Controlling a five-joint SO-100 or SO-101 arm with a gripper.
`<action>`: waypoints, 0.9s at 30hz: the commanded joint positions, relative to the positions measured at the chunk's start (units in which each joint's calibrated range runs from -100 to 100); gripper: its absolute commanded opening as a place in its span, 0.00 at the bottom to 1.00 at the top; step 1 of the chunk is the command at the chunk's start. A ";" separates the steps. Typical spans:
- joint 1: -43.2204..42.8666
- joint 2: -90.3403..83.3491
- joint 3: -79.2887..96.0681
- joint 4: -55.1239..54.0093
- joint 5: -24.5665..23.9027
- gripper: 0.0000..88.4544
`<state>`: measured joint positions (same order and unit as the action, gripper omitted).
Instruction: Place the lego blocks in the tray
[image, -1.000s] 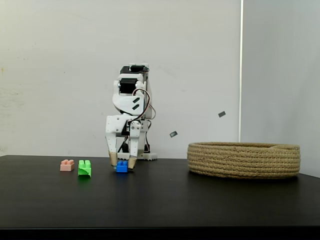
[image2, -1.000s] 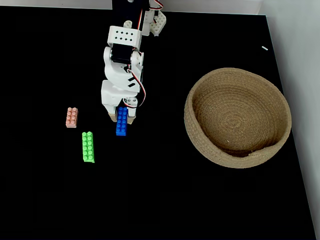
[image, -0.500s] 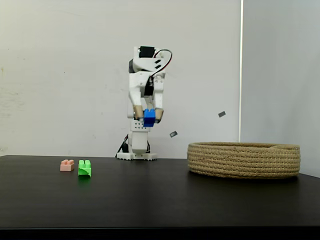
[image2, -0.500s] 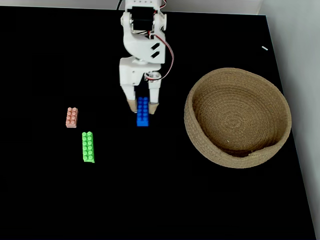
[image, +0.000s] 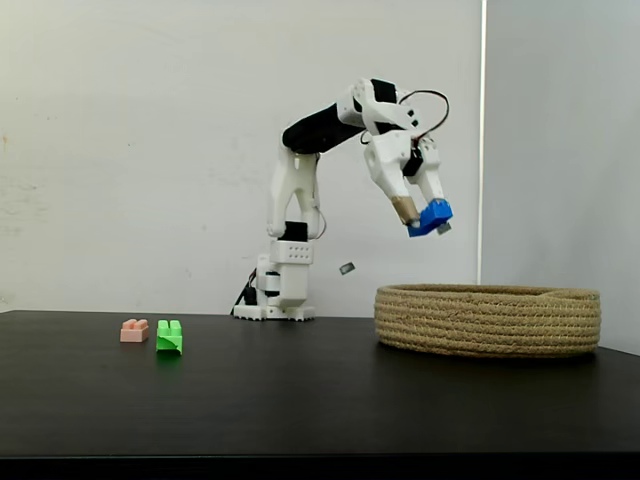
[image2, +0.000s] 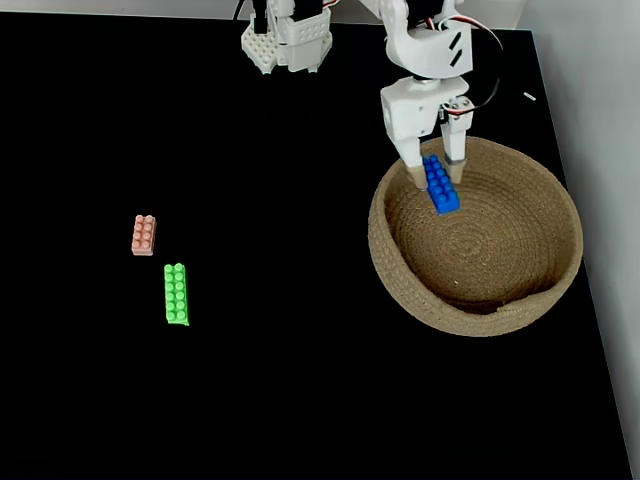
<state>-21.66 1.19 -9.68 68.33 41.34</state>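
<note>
My gripper is shut on the blue lego block and holds it in the air above the back-left part of the tray, a wide shallow basket of coiled tan rope. The block sticks out past the fingertips, tilted. A pale pink lego block and a bright green one lie side by side on the black table, far to the left of the tray in both fixed views.
The arm's white base stands at the back of the black table. A pale wall rises behind it. The table's right edge runs just past the tray in the top-down fixed view.
The arm has swung right and up with the blue block, from the middle of the table to above the tray. Pink and green blocks have not moved.
</note>
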 joint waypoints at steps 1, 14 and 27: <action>-2.99 1.56 -3.68 0.02 -0.59 0.00; -3.48 2.94 -4.78 2.18 -1.37 0.38; 27.35 -8.07 10.73 1.10 9.23 0.38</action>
<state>-4.48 -1.53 -0.13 71.17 47.20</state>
